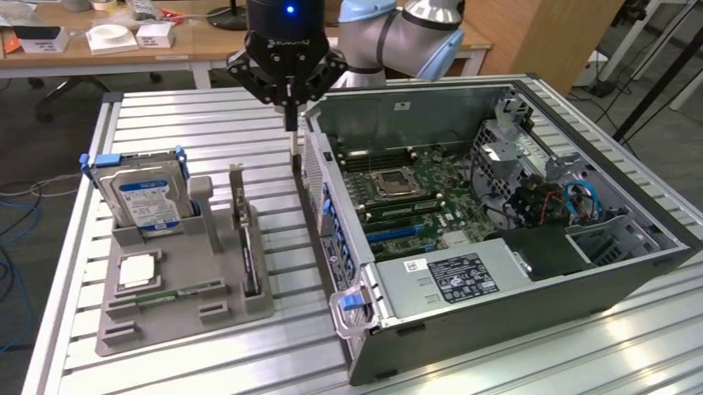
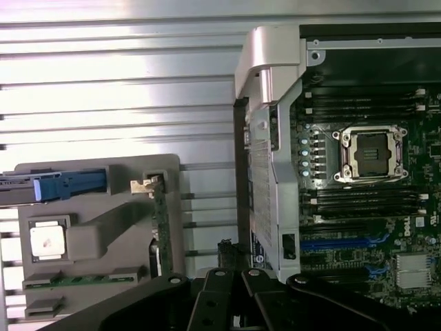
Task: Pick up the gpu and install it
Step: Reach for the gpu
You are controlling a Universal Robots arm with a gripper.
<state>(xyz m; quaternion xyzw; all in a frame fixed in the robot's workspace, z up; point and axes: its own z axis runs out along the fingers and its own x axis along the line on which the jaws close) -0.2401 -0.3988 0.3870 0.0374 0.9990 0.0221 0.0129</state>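
Observation:
The gpu [image 1: 244, 239] stands edge-on in a slot of the grey holder [image 1: 165, 325], its silvery bracket end pointing away from the table's front edge. In the wrist view the gpu [image 2: 160, 224] is a thin dark strip with a pale bracket tip. My gripper [image 1: 291, 119] hangs shut and empty above the table, between the holder and the open computer case [image 1: 462, 296], farther back than the gpu. In the wrist view, the black linkage of my gripper [image 2: 231, 279] sits over the gap beside the case wall.
The holder also carries a hard drive [image 1: 148, 197] with a blue-white label, a processor chip [image 1: 137, 270] and a green memory stick [image 1: 176, 292]. Inside the case lies the motherboard [image 1: 401, 189] with blue slots [image 1: 396, 234]. Desks with clutter stand behind the slatted table.

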